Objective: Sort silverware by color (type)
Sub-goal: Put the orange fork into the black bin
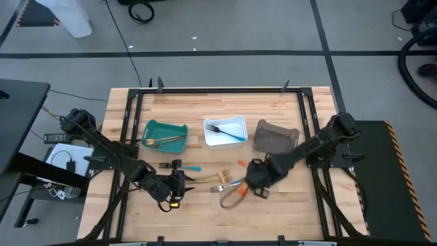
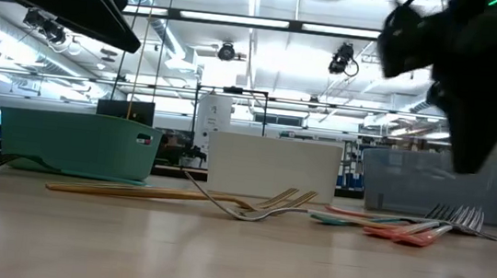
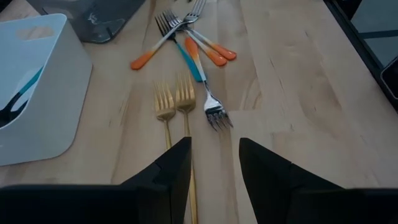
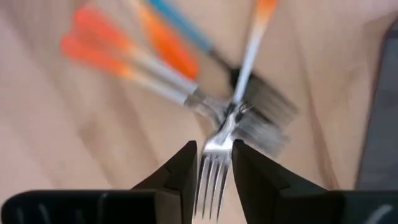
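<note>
My wooden worktable (image 1: 225,212), pale butcher-block planks inside a black metal frame (image 1: 218,89), stands on a grey concrete floor (image 1: 225,27) crossed by dark tape lines. Black cables (image 1: 141,11) lie coiled on that floor beyond the far edge, and a white object (image 1: 68,17) sits near the corner. Seen level across my tabletop, a wide workshop hall opens behind, lit by long rows of bright ceiling lights (image 2: 242,20), with monitors (image 2: 126,110) and shelving blurred in the distance.

Gold forks (image 3: 176,99) lie parallel beside crossed orange-handled forks (image 3: 186,43) and blue-handled fork (image 3: 191,61).
</note>
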